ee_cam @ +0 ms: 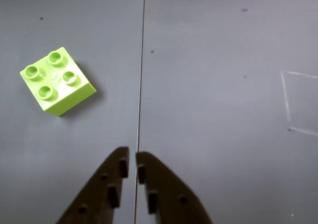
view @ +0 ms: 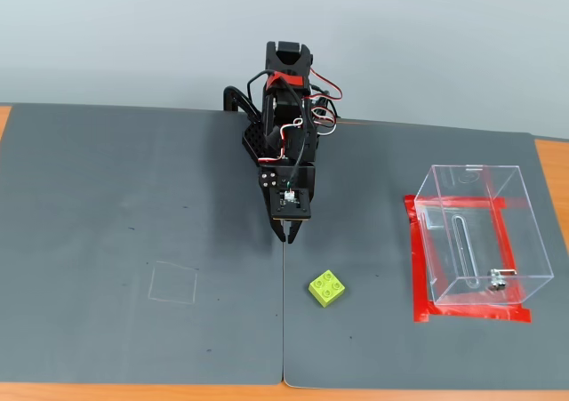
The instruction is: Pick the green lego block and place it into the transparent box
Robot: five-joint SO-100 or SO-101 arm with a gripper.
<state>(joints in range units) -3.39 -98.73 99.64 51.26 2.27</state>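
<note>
Seam (view: 284, 330) between the two grey mat sheets is taken as the landmark: it runs from the near edge of the mat (view: 107, 241) straight back under the arm (view: 286, 116). In the wrist view only the two dark fingers of the gripper (ee_cam: 131, 157) are seen, cut off at the bottom edge; their tips are drawn together over the seam with only a sliver of gap, and nothing is held between them. The green lego block (view: 326, 288) is found nearest the camera in the fixed view, just right of the seam, studs up, lying apart from the gripper (view: 291, 235), which hangs farther back over the seam. In the wrist view the same block (ee_cam: 57, 81) is shown left of the seam, turned cornerwise. A faint chalk square (view: 173, 283) is drawn well left of the seam; in the wrist view it is clipped by the right edge. The transparent box (view: 524, 232) stands well right of the seam on a red tape frame (view: 418, 268); only a small metal fitting (view: 494, 282) is made out at its near wall, and whether that sits inside or outside cannot be told. The arm's base is hidden behind its own links
</note>
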